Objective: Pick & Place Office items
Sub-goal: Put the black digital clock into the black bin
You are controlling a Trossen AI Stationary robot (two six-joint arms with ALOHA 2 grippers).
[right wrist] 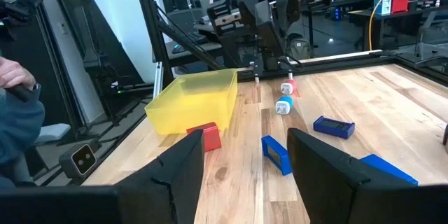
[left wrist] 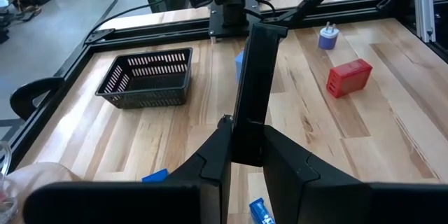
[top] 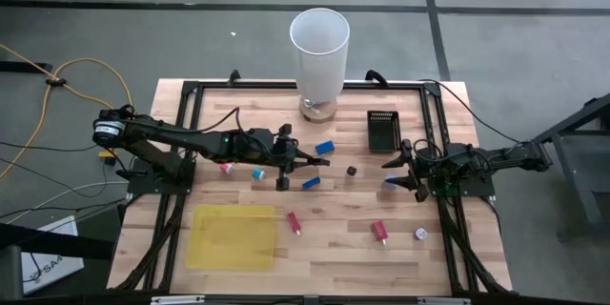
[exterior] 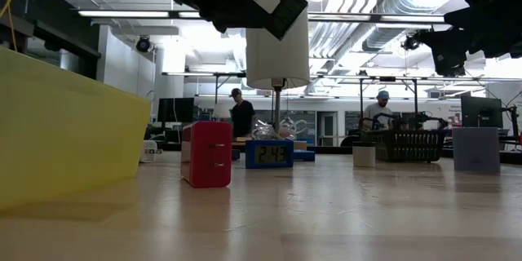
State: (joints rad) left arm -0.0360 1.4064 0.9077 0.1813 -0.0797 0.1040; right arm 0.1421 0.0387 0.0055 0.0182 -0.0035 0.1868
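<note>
- The left gripper is seen near the middle of the table, just in front of the white cylinder; its fingers are closed on a black object.
- The right gripper is held at the table's right side, just in front of the black tray; its fingers are partly open and nothing is gripped.
- A blue block and a second blue block are found close to the left gripper, on its right side.
- A pink piece and a teal piece are placed just left of the left gripper.
- A small dark piece is set between the two grippers.
- A blue piece is partly hidden beneath the right gripper.
- A red block is laid just right of the yellow tray, at the table's front.
- Another red block and a whitish round piece are seen further right of the yellow tray, well apart from it.
- In the low view, two people are seen in the room far behind the table.
</note>
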